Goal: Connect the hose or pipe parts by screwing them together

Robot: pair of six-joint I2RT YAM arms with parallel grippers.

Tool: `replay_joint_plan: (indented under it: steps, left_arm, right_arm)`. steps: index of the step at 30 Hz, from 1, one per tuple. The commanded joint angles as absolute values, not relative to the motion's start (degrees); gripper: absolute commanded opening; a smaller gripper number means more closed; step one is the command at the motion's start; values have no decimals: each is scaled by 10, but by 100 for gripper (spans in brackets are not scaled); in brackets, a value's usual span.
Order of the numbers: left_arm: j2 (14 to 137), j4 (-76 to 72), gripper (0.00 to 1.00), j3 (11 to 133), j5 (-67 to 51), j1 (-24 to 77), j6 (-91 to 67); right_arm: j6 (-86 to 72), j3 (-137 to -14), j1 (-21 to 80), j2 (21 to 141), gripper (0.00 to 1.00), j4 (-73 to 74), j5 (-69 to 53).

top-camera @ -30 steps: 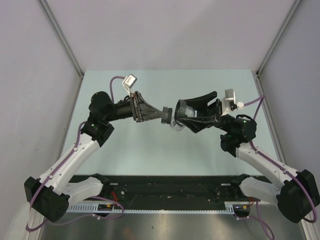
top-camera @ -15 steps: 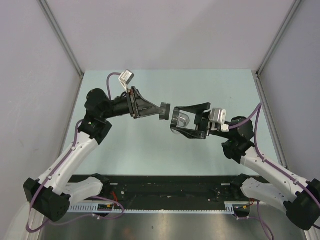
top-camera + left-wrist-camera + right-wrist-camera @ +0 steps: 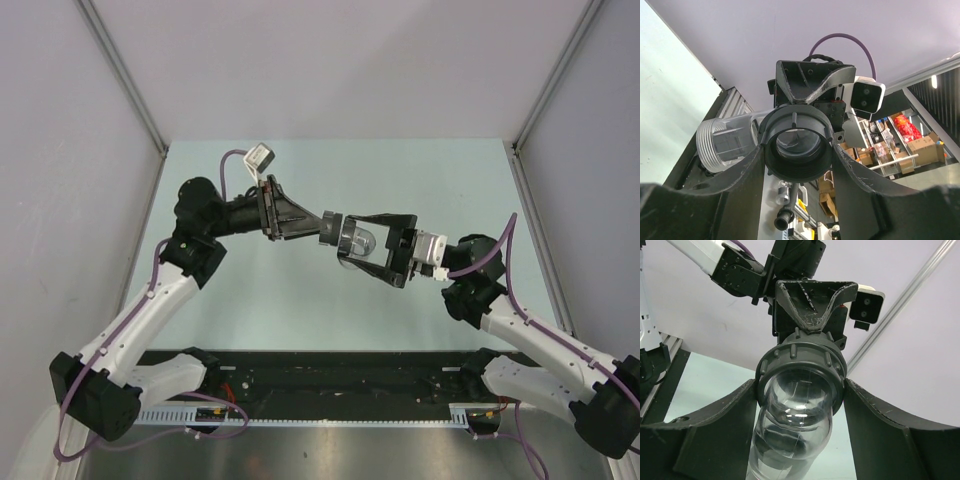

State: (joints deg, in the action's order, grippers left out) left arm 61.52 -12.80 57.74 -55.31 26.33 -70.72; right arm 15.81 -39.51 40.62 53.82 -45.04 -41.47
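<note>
Top external view: both arms reach inward over the pale green table (image 3: 300, 310), the left from 8 o'clock and the right from 4 o'clock. Their tools meet near the table's centre. The left gripper (image 3: 323, 228) is clamped on the black ring nut (image 3: 332, 230). The right gripper (image 3: 350, 238) is clamped on a second black ring around the mouth of the clear elbow pipe (image 3: 364, 241). The nut lies at 9 o'clock of the pipe and touches it, and both parts are held off the table surface.

Left wrist view: the nut is seen face-on at mid-frame, with the left fingers (image 3: 740, 195) pressing its rim from 8 and 4 o'clock. The clear pipe shows through the nut's bore. The pipe's ribbed threaded end (image 3: 722, 145) projects at 9 o'clock of the nut. The right gripper stands behind the nut at 12 o'clock, and the right wrist camera (image 3: 867, 96), a white box, sits at 2 o'clock.

Right wrist view: the pipe's rounded bend sits between the right fingers (image 3: 705, 435). One mouth of the pipe meets the nut at centre, and the other limb runs toward 6 o'clock. The left gripper grips the nut from behind, at 12 o'clock. Whether the threads have engaged cannot be told.
</note>
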Motion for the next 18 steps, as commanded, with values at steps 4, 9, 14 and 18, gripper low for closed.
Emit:
replay_joint_plan:
  steps: [4,9,14,18]
  left_arm:
    - [617,-142,0,573,-574,263,-724]
    - [616,-135,0,570,-580,263,-723]
    - [615,-122,0,564,-584,264,-713]
    - [614,-113,0,562,-583,265,-707]
  right_arm:
    - [193,-413,422,539,44,-475,-404]
    - [205,-417,426,542,44,-467,-401]
    - [209,-417,428,542,44,-466,-392]
    - [217,-422,428,541,44,-452,-391]
